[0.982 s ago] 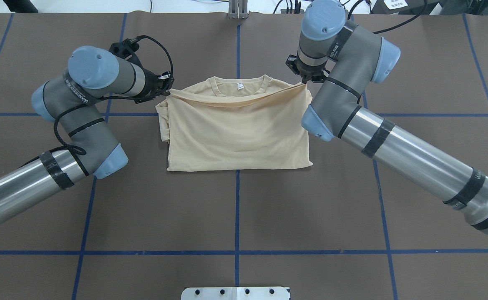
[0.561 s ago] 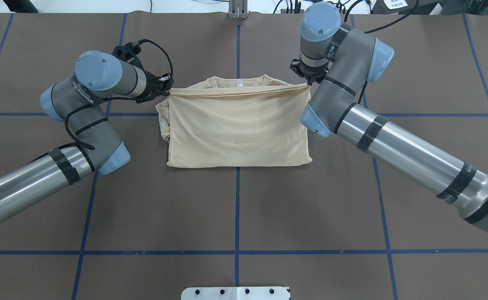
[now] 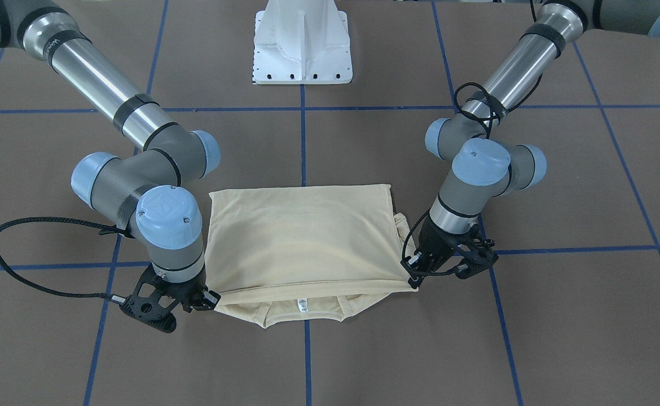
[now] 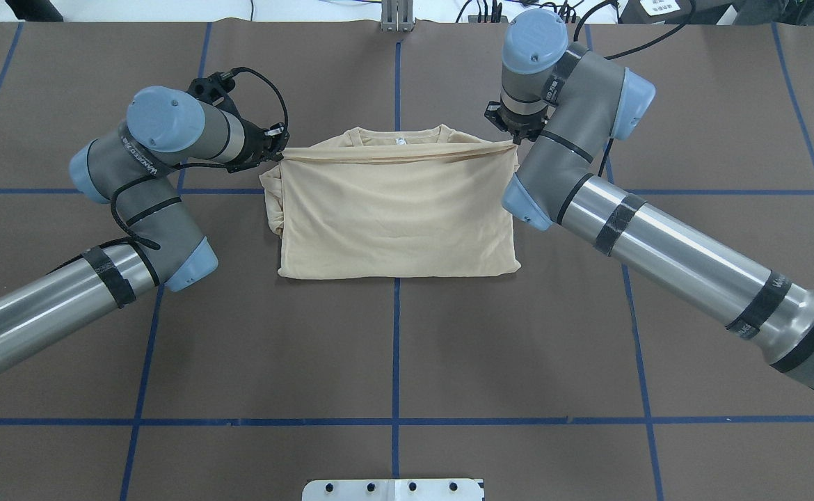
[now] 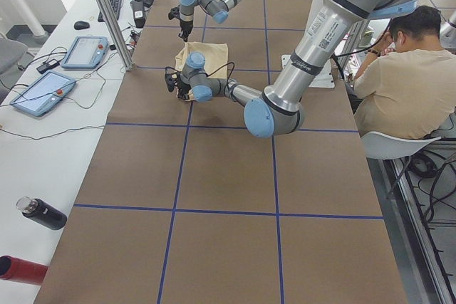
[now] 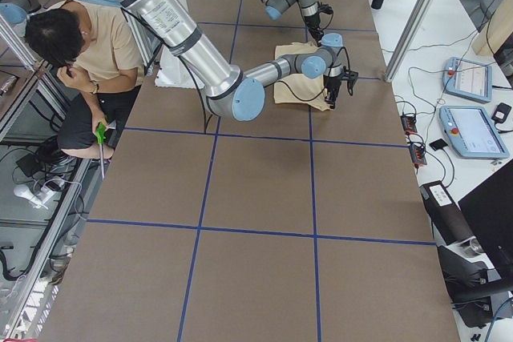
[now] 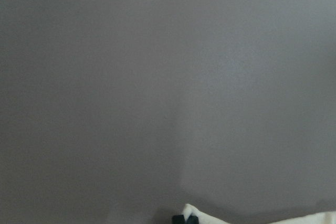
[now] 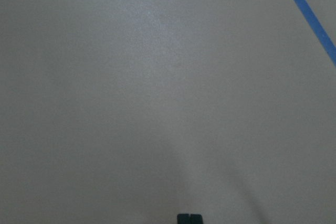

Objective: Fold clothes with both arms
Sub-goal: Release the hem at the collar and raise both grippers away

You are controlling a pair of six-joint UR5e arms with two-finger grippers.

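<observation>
The cream-yellow T-shirt [image 4: 396,216] lies folded in half at the table's far middle, plain back side up. Its collar and white neck label [image 4: 401,142] peek out past the top layer's edge. My left gripper [image 4: 278,149] is shut on that edge's left corner. My right gripper [image 4: 515,139] is shut on its right corner. The edge runs taut between them, just short of the collar. In the front-facing view the shirt [image 3: 302,237] has my left gripper [image 3: 414,279] on the right and my right gripper [image 3: 209,299] on the left. The chest print is hidden.
The brown table carries blue tape grid lines [image 4: 396,348]. The white pedestal base [image 3: 302,45] stands at the robot's side. A seated person [image 5: 406,69] is beside the table. Tablets [image 5: 85,51] and a bottle [image 5: 39,213] lie on the side bench.
Both grippers have carried the shirt's top edge farther toward the collar and lower, covering most of the neckline. Over the last half second they barely moved.
</observation>
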